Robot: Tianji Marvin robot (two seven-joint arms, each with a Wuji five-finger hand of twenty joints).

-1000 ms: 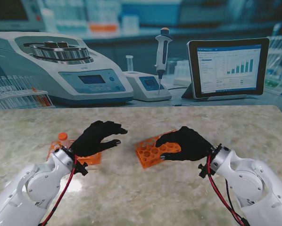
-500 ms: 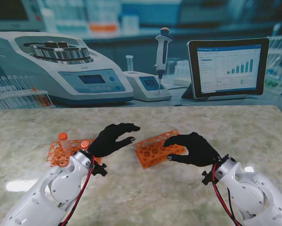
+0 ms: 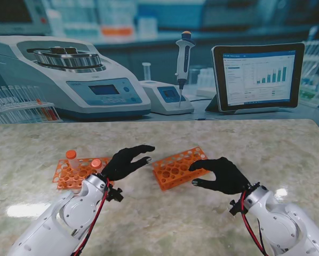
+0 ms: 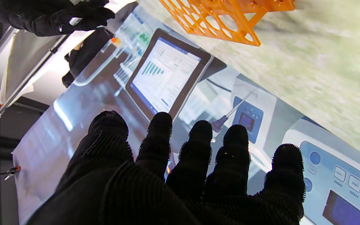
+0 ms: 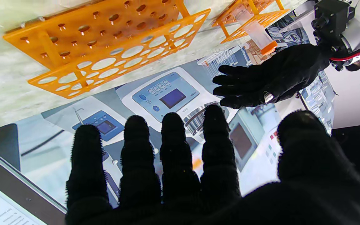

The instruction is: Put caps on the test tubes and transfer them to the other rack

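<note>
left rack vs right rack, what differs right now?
The left rack holds two orange-capped tubes; the right rack shows only empty holes. The left rack sits beside the left hand, apart from it; the right hand reaches over the right rack's edge, contact unclear. Both racks are orange and rest on the marble table.

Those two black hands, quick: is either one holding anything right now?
Left hand: open, fingers spread, holding nothing.
Right hand: open, fingers spread, holding nothing.

Pale marble table (image 3: 165,213) before a blue-lit laboratory backdrop (image 3: 149,58)
</note>
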